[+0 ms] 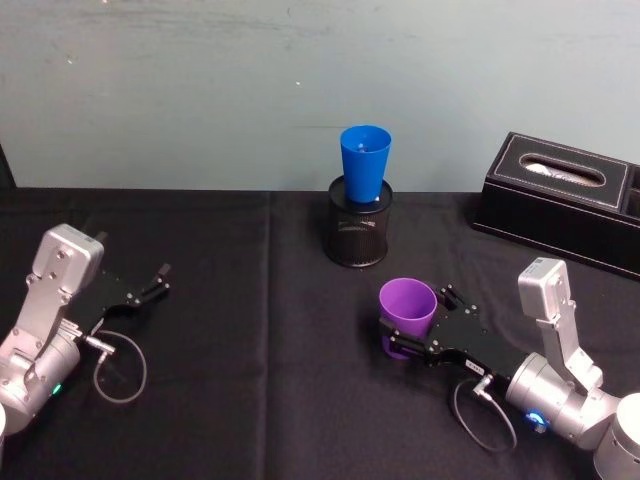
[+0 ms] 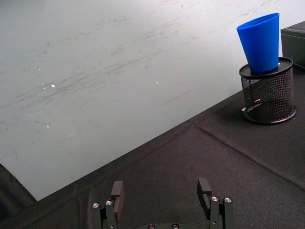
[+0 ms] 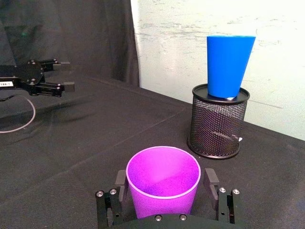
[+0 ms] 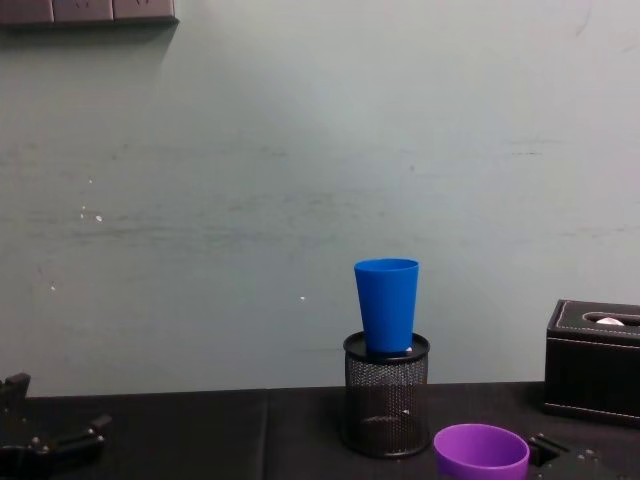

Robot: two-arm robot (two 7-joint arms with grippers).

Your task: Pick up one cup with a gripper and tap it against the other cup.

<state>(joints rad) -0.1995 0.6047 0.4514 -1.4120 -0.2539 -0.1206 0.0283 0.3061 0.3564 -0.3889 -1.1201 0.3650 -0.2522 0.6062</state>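
The purple cup (image 1: 407, 305) stands upright on the black cloth at the right front, mouth up. My right gripper (image 1: 420, 320) is open, one finger on each side of the cup's lower wall. The right wrist view has the purple cup (image 3: 163, 179) between the fingers (image 3: 121, 185), with a thin gap at one side. The blue cup (image 1: 365, 160) sits upright on top of a black mesh pen holder (image 1: 360, 235) at the back centre, beyond the purple cup. My left gripper (image 1: 160, 282) rests open at the left, holding nothing.
A black tissue box (image 1: 565, 200) stands at the back right, right of the pen holder. A pale wall runs along the table's far edge. Bare black cloth (image 1: 260, 330) lies between the two arms.
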